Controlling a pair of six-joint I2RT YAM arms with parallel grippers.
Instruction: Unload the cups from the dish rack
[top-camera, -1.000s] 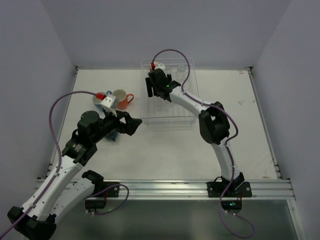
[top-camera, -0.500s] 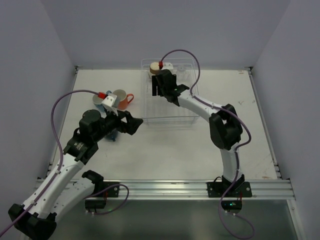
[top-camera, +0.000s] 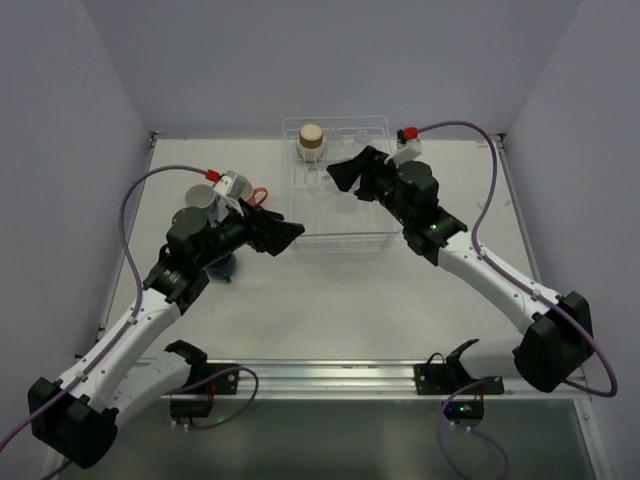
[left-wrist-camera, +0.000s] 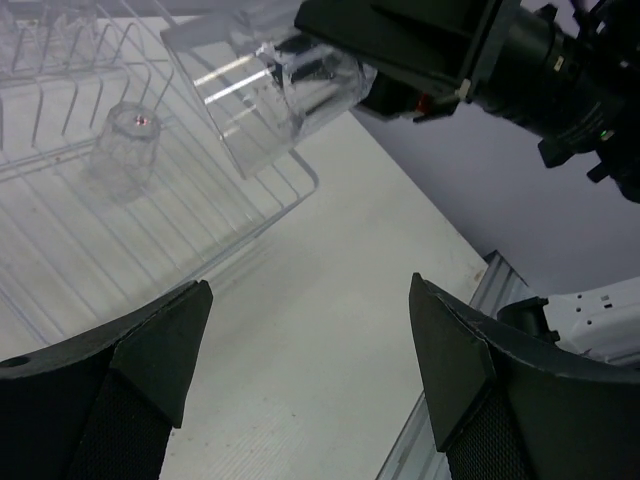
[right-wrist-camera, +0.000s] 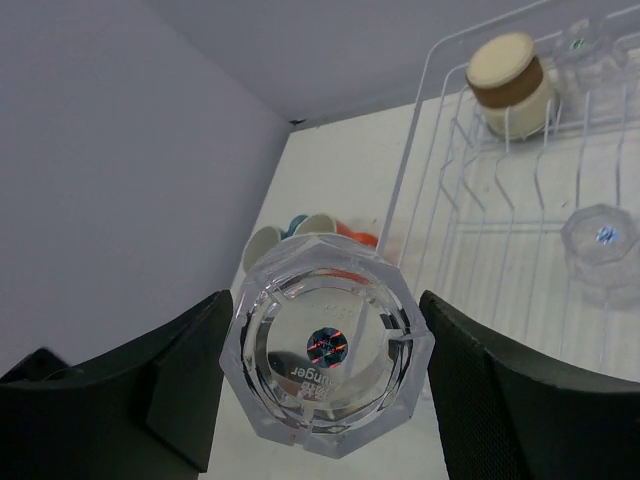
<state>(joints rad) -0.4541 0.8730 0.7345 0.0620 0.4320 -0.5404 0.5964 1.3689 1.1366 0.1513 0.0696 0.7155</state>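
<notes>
White bench (top-camera: 400, 300) fills my top view, the dish rack (top-camera: 340, 246) at its 12 o'clock. My right end effector (right-wrist-camera: 330, 385) is clamped on a clear tumbler (right-wrist-camera: 328, 340), tilted over the rack. My left end effector (left-wrist-camera: 305, 350) is spread wide, unladen, by the rack's 8 o'clock corner. A brown cup (top-camera: 312, 140) sits inverted at the rack's 11 o'clock corner, a second tumbler (right-wrist-camera: 600, 240) among the prongs. An orange mug (top-camera: 257, 196) stands at the bench's 10 o'clock.

Dish rack (top-camera: 372, 241): pale wire, centre of bench's far edge. Brown cup (top-camera: 311, 140) inverted in its far-left corner. Clear tumbler (left-wrist-camera: 125, 150) inverted inside; second tumbler (left-wrist-camera: 262, 100) held tilted above.
</notes>
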